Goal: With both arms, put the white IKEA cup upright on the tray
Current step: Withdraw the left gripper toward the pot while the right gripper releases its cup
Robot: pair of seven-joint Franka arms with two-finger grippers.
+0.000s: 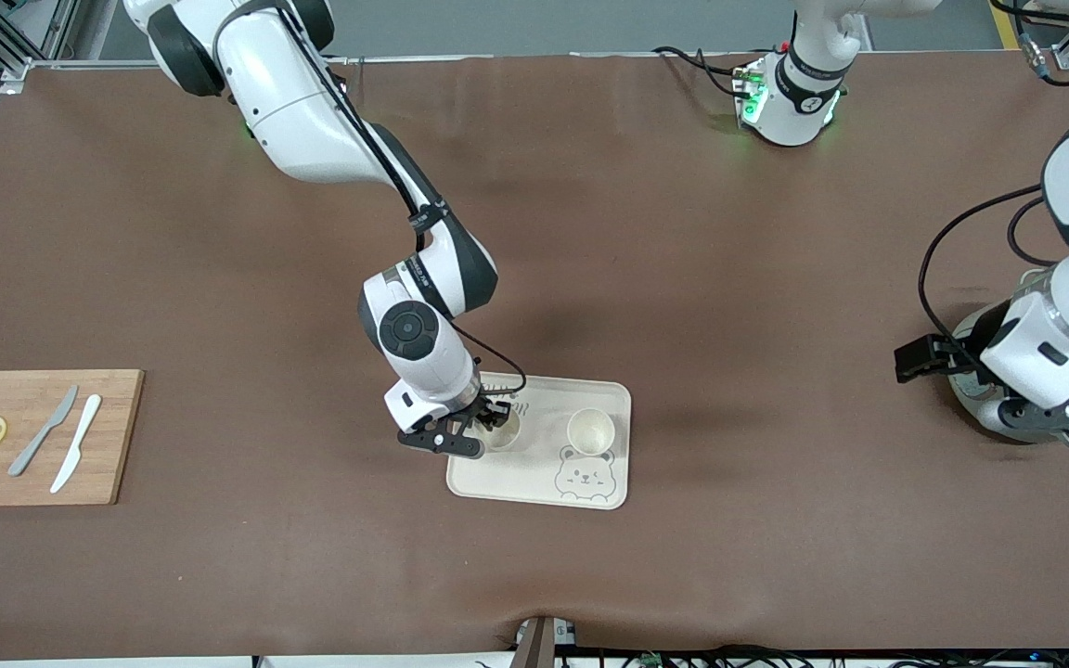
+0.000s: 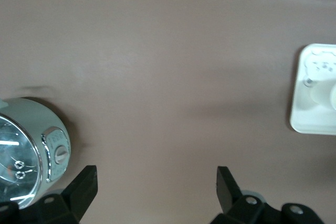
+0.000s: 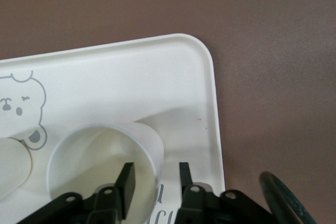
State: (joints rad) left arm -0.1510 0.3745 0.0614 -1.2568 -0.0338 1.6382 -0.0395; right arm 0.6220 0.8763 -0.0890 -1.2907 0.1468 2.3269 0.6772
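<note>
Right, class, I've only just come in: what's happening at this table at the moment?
The right gripper is down at a white cup standing upright on the tray, with one finger inside the rim and one outside. A second cup already stands upright beside it on the tray. The left gripper waits open, high over bare table toward its own end, holding nothing. A cutting board with knives and lemon slices lies untouched at the right arm's end.
</note>
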